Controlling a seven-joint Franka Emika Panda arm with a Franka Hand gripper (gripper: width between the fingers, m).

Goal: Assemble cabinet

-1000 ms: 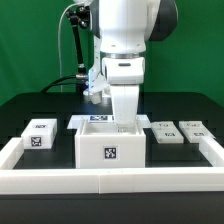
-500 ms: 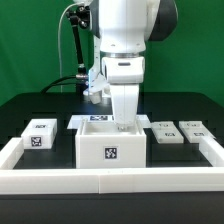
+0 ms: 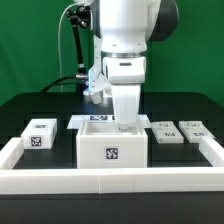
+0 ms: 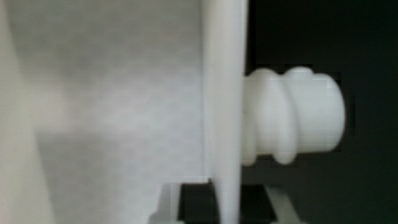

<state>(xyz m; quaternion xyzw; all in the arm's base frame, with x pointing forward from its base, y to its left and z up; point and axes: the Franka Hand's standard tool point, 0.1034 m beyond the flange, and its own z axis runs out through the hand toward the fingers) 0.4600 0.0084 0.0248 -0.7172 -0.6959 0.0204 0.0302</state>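
- The white two-finger hand hung straight down from the bulky white robot arm, with its lower end inside the open top of a box. The fingertips were down behind the box's front wall, and the hand was nearly closed and most likely gripping something.
- That box was the large white plastic cabinet body. It stood upright at the middle of the black table, opening upward, with one black-and-white square tag on its front wall.
- The wrist view was blurred. It showed a thin white panel seen edge-on, a broad pale surface on one side of it, and a ribbed round white peg just beside it on the other side, against a dark background.
- A white tagged surface showed just over the cabinet body's back rim. It was a separate flat piece lying on the table behind the body.
- A small white tagged block sat on the table near the body, on the exterior view's left and not touching it.
- Two low flat white tagged pieces lay on the exterior view's right, one just beside the body and the other farther out.
- A raised white border ran along the table's near edge and up both sides.
- A black cable looped behind the arm.
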